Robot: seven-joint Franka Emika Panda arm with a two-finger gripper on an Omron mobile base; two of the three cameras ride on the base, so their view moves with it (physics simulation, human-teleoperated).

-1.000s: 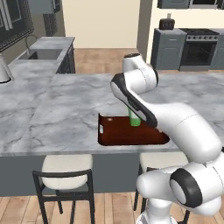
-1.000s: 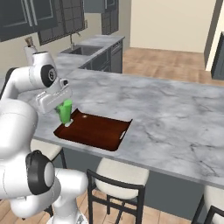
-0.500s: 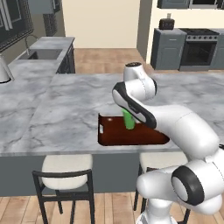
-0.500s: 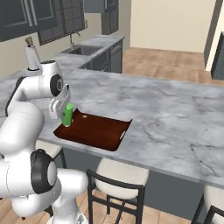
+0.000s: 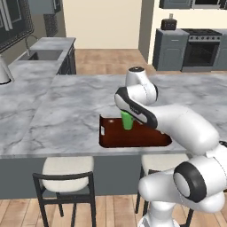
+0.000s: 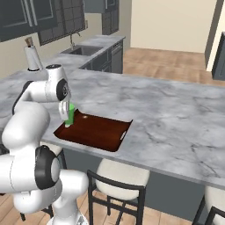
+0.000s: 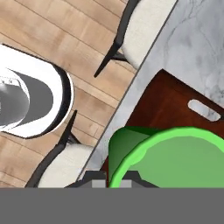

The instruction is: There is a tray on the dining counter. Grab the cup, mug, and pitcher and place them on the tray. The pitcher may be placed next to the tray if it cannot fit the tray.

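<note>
My end effector (image 7: 111, 177) is clamped on the rim of the green cup (image 5: 127, 120), which I hold upright over the near left part of the reddish-brown tray (image 6: 99, 134). The tray lies at the front edge of the marble counter (image 6: 176, 118), above two stools (image 5: 66, 170).

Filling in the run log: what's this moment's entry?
end effector: shut on bright green handleless cup | cup: over near-left end of dark reddish-brown tray | tray: on grey-white marble dining counter
</note>
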